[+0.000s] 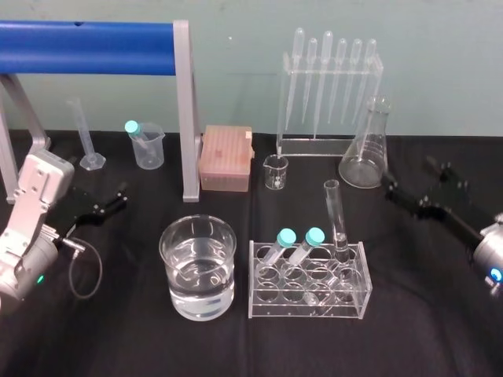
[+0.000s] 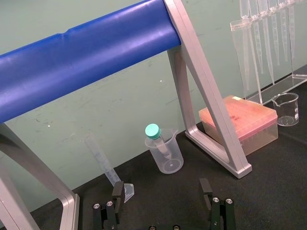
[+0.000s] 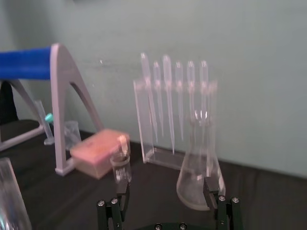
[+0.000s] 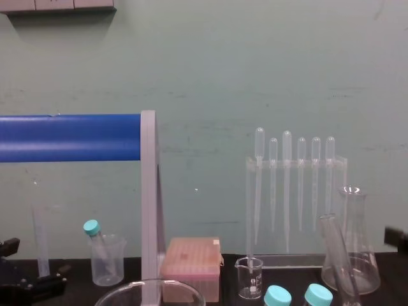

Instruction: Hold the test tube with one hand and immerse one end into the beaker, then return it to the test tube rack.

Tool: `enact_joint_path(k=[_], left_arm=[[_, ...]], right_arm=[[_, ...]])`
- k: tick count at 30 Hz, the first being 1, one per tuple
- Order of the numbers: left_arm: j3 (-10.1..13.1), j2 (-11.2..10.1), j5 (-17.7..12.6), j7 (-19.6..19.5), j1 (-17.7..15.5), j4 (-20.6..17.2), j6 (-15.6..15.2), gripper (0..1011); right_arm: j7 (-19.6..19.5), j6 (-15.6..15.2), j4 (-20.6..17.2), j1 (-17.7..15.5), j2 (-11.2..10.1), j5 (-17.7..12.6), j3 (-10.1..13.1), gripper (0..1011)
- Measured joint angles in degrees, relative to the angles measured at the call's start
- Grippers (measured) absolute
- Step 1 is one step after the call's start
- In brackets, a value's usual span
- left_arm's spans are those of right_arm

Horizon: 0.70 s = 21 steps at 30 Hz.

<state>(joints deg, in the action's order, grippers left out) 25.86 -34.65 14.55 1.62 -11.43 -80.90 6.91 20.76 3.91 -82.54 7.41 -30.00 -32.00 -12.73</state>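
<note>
Nearest the camera sits the beaker [image 1: 198,267], wide, clear and roughly half full of clear liquid, with the test tube rack [image 1: 309,280] just beside it. Your right gripper [image 3: 167,190] hovers beyond the rack's far right corner, fingers spread wide and holding nothing. The conical flask [image 3: 199,167] stands just ahead of it. The test tube [image 1: 337,220] is to this gripper's left and a little nearer the robot's body. It stands nearly upright in the rack's right-hand column, its upper part bare above the rack. Two teal-capped tubes [image 1: 287,237] lean just left of it. Your left gripper [image 2: 161,188] waits well apart, likewise wide open and empty, with the beaker off to its right. Expect the tube to be light, stiff, slick and brittle. I'd pinch it gently on the bare glass below the flared rim and draw it straight up.
</note>
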Motion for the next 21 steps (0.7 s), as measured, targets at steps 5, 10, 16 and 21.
enact_joint_path(k=[5, 10, 16, 21], left_arm=[[0.0, 0.0, 0.0, 0.0, 0.0, 0.0, 0.0, 1000], [0.0, 0.0, 0.0, 0.0, 0.0, 0.0, 0.0, 1000], [0.0, 0.0, 0.0, 0.0, 0.0, 0.0, 0.0, 1000], [0.0, 0.0, 0.0, 0.0, 0.0, 0.0, 0.0, 1000]], right_arm=[[0.1, -0.6, 1.2, -0.7, 0.9, -0.1, 0.2, 1000], [0.4, -0.9, 1.5, -1.0, 1.5, 0.0, 0.5, 1000], [0.5, -0.9, 1.5, -0.9, 1.4, 0.0, 0.4, 1000], [0.5, -0.9, 1.5, -0.9, 1.4, 0.0, 0.4, 1000]])
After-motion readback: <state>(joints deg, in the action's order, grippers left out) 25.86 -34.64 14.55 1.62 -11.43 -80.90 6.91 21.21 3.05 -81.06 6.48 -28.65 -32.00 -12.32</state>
